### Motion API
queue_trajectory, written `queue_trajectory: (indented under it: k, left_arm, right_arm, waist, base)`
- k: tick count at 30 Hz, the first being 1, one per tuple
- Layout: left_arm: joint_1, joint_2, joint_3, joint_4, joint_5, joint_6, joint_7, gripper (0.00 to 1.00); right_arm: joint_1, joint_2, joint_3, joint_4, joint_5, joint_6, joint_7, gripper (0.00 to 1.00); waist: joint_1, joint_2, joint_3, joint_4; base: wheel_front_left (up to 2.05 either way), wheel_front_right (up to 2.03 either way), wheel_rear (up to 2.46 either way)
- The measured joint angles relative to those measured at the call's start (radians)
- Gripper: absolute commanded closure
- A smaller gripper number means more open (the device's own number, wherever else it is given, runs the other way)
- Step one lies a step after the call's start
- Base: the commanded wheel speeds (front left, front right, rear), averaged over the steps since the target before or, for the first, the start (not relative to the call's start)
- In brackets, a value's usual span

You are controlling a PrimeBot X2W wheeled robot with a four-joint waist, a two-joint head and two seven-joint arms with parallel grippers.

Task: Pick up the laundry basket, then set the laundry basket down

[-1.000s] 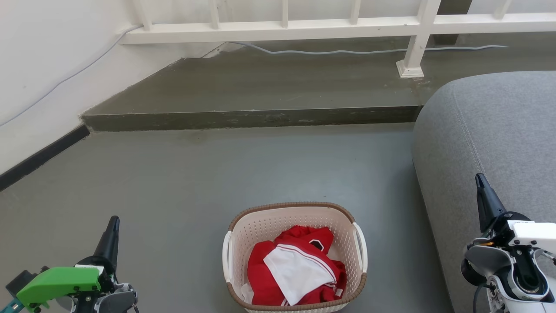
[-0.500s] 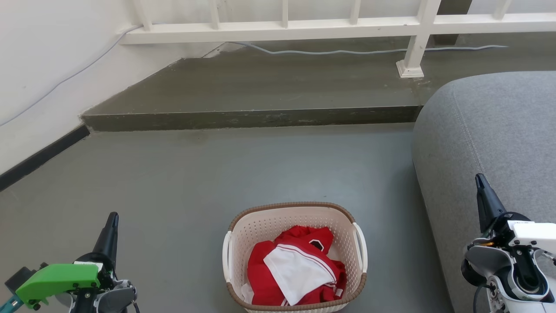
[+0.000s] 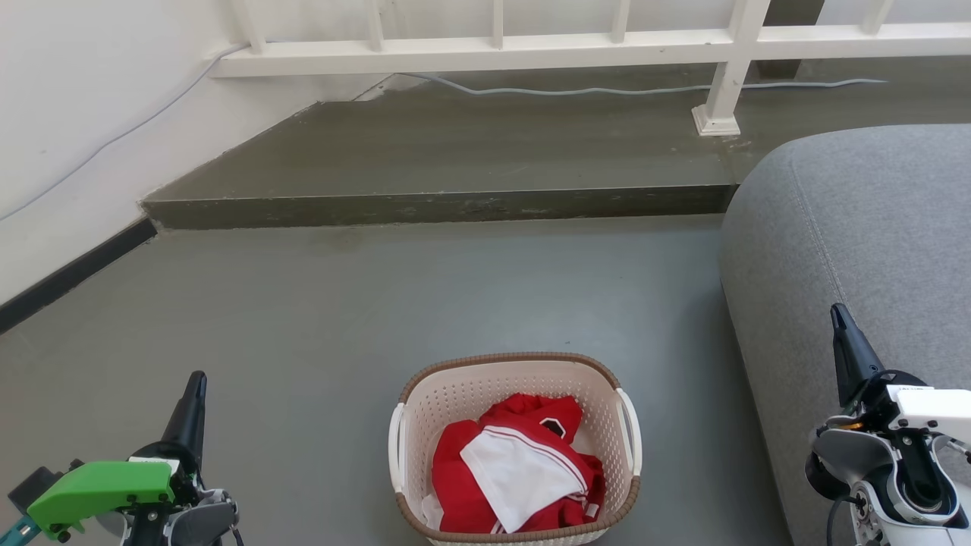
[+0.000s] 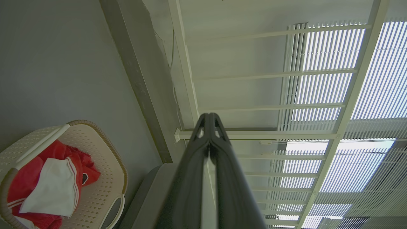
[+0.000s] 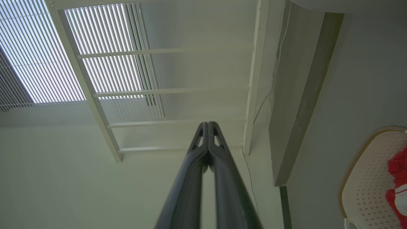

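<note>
1. Laundry basket: cream, perforated, with a brown woven-look rim and a white handle on each side. It sits on the grey floor, low centre in the head view, between the two end effectors and touched by neither.
2. Inside the basket is a crumpled red and white garment, piled toward the near end. The far inner wall is bare.
3. Left end effector: fingers pressed together, clenched on nothing. It is well left of the basket, with a green cover at its base. The left wrist view shows the tips meeting.
4. Right end effector: fingers together and empty, in front of the grey sofa, well right of the basket.
5. The sofa is near the basket's right handle, with a strip of floor between them.
6. Beyond the basket are a raised concrete step and a white railing, with a grey cable running along the step.
7. On the left is a white wall with a black baseboard.
</note>
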Motion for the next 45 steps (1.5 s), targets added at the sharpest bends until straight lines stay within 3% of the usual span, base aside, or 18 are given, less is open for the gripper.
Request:
queue_trajectory:
  k: [45]
  left_arm:
    - [-0.001,-0.001,0.003,0.016,0.0,-0.001,0.005,1.0]
  right_arm:
    - [0.0,0.002,-0.005,0.005,0.0,0.0,0.002,1.0]
  waist:
    - [0.0,0.0,0.0,0.0]
  base:
    - [0.0,0.0,0.0]
